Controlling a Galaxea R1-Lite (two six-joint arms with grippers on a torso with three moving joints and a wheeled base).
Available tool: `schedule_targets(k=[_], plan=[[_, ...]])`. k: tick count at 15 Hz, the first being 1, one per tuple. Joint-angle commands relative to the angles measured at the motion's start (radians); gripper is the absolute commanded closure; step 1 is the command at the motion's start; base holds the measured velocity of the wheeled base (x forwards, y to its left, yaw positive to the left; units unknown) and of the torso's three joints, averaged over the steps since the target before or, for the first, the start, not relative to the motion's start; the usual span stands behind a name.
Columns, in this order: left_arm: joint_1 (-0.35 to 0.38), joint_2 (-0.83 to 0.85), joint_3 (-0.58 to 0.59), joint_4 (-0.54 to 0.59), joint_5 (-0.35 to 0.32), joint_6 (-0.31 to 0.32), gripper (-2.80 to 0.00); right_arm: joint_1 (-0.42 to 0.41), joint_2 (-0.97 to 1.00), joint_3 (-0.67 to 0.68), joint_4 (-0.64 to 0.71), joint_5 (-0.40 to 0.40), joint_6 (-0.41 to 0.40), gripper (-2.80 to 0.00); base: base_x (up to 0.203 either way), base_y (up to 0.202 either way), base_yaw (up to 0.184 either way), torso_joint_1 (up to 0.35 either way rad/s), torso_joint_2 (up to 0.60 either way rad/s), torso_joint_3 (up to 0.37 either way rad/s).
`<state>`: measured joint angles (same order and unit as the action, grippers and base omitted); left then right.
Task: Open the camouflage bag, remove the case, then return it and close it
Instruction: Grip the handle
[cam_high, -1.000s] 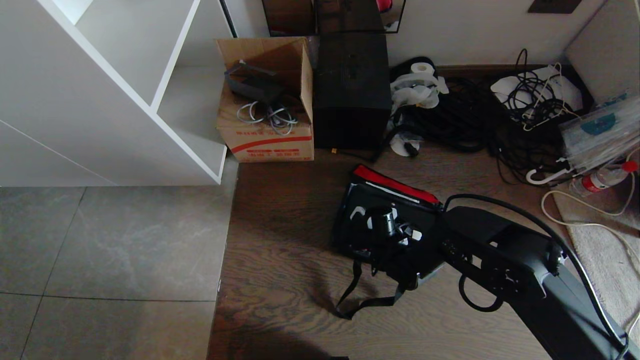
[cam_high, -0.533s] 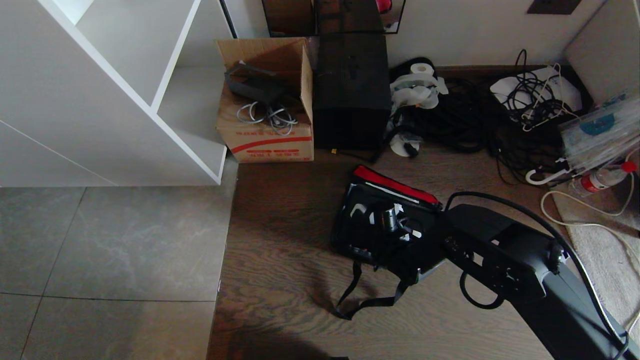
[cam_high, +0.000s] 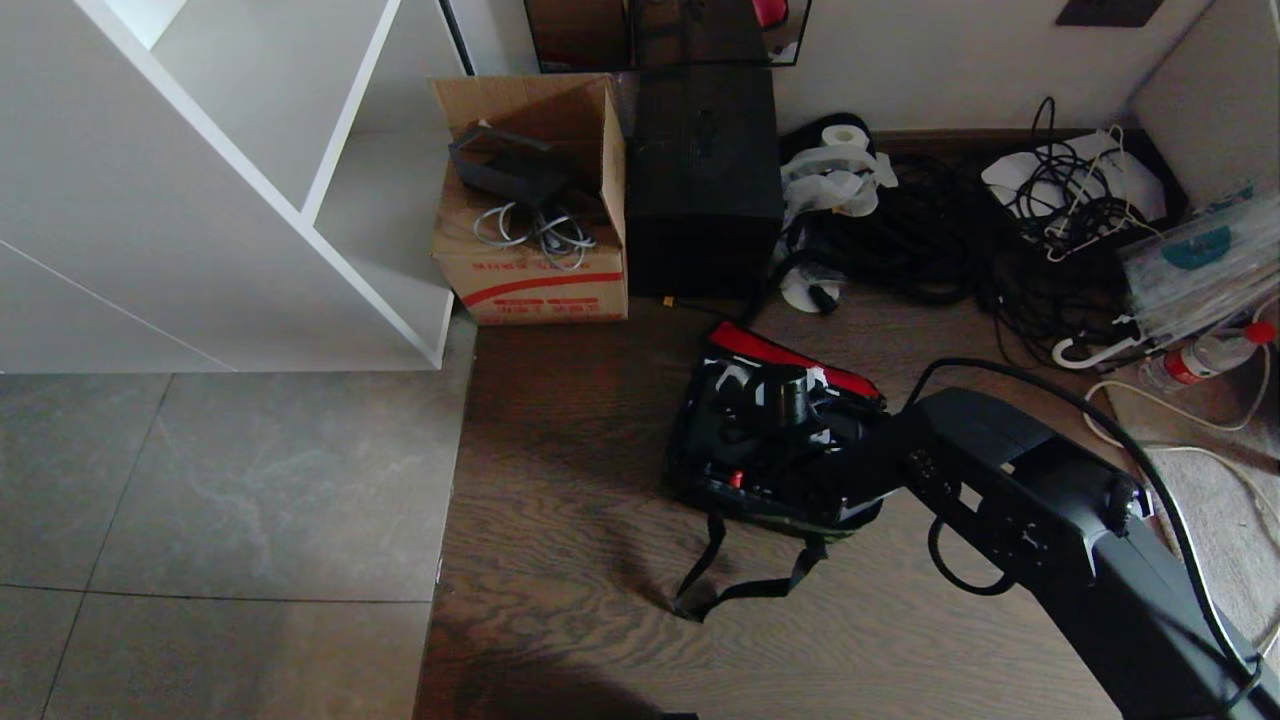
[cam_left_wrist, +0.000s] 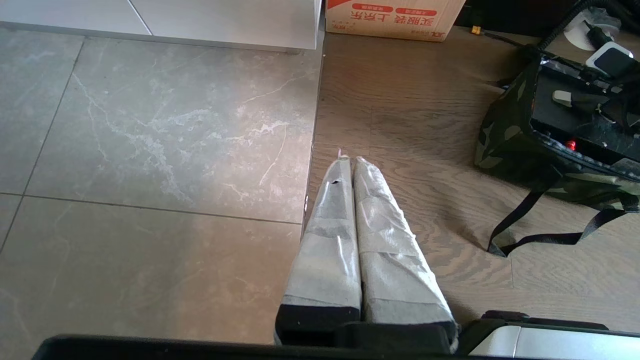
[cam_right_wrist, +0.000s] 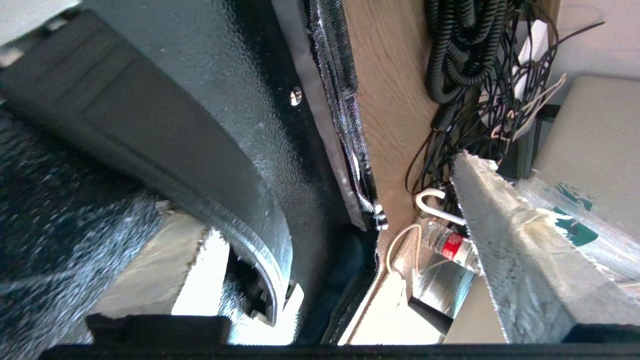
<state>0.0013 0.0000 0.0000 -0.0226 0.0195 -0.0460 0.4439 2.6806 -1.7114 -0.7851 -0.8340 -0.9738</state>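
Observation:
The camouflage bag (cam_high: 700, 470) lies open on the wood floor, its red lining (cam_high: 790, 356) turned up at the far side. The black case (cam_high: 745, 440) sits inside it, its small red latch (cam_high: 735, 478) facing me. My right gripper (cam_high: 778, 388) hangs over the case's far half, open; in the right wrist view its taped fingers (cam_right_wrist: 505, 235) stand wide apart beside the case's curved black handle (cam_right_wrist: 235, 200). The bag (cam_left_wrist: 505, 135), the case (cam_left_wrist: 575, 122) and the loose black strap (cam_left_wrist: 525, 220) also show in the left wrist view. My left gripper (cam_left_wrist: 348, 161) is parked high over the floor, shut and empty.
A tall black box (cam_high: 705, 180) and an open cardboard box (cam_high: 535, 200) stand against the wall behind the bag. Tangled cables (cam_high: 1000, 240), a water bottle (cam_high: 1205, 357) and a rug lie to the right. A white shelf unit (cam_high: 200, 200) stands left, beside grey tiles (cam_high: 220, 490).
The case has sunk from its raised, tilted pose down into the bag. My right gripper has opened, let it go, and moved toward the bag's far side.

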Motion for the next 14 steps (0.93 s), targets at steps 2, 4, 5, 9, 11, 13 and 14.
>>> schedule_targets(k=[2,4,5,9,11,13,14], plan=[[0.000,0.000,0.010,0.000,0.000,-0.001,0.00,-0.015,0.022,-0.054,0.024,-0.005,-0.004,-2.80,0.000,0.000,0.000,0.000,0.00,0.000],[0.000,0.000,0.011,0.000,0.000,0.000,0.00,-0.019,0.046,-0.070,0.033,-0.007,0.001,-2.80,0.000,0.000,0.000,0.000,0.00,0.000],[0.000,0.000,0.011,0.000,0.000,0.000,0.00,-0.019,0.050,-0.073,0.042,-0.008,0.004,-2.80,0.000,0.000,0.000,0.000,0.00,0.000],[0.000,0.000,0.011,0.000,0.000,-0.002,0.00,-0.021,0.054,-0.068,0.046,-0.007,0.005,0.00,0.000,0.000,0.000,0.000,0.00,0.000],[0.000,0.000,0.011,0.000,0.000,-0.001,0.00,-0.021,0.054,-0.073,0.037,-0.007,0.007,0.00,0.000,0.000,0.000,0.000,0.00,0.000],[0.000,0.000,0.011,0.000,0.000,0.000,0.00,-0.021,0.053,-0.073,0.032,-0.008,0.009,0.00,0.000,0.000,0.000,0.000,0.00,0.000],[0.000,0.000,0.011,0.000,0.000,-0.002,0.00,-0.021,0.053,-0.071,0.032,-0.008,0.009,0.00,0.000,0.000,0.000,0.000,0.00,0.000]])
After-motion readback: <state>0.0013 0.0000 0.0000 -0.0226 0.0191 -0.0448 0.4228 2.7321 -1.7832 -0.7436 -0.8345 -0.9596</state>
